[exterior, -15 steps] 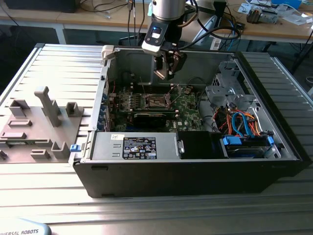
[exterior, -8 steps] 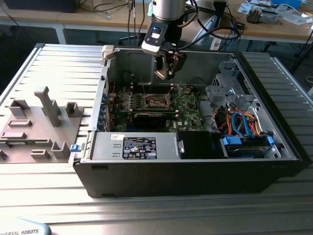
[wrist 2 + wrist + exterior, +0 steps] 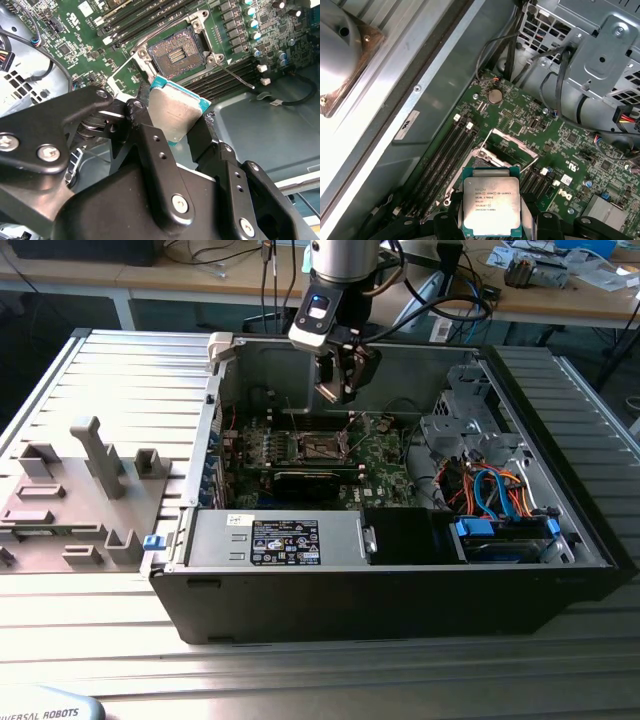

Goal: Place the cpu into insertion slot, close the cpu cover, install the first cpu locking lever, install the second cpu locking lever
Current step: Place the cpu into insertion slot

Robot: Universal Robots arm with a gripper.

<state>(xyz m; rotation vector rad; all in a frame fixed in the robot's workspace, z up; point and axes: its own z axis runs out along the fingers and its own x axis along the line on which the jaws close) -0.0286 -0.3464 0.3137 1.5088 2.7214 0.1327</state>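
Silver-grey cpu (image 3: 177, 112), green-edged, clamped by its sides between the black gripper (image 3: 338, 392) fingers, held clear above the motherboard (image 3: 385, 465). Insertion slot (image 3: 323, 448), uncovered with contacts bare, lies at six o'clock from the gripper in the exterior view.

Arm (image 3: 345, 260) comes down approx. vertical in the exterior view. Its wrist housing (image 3: 318, 315) shows a lit blue spot on the side toward that camera. Gripper (image 3: 338, 390) points downward. Black fingers (image 3: 150, 135) are clamped on opp. edges of the cpu (image 3: 491, 207), one each side. Chip's metal top shows btw. them in both wrist views.
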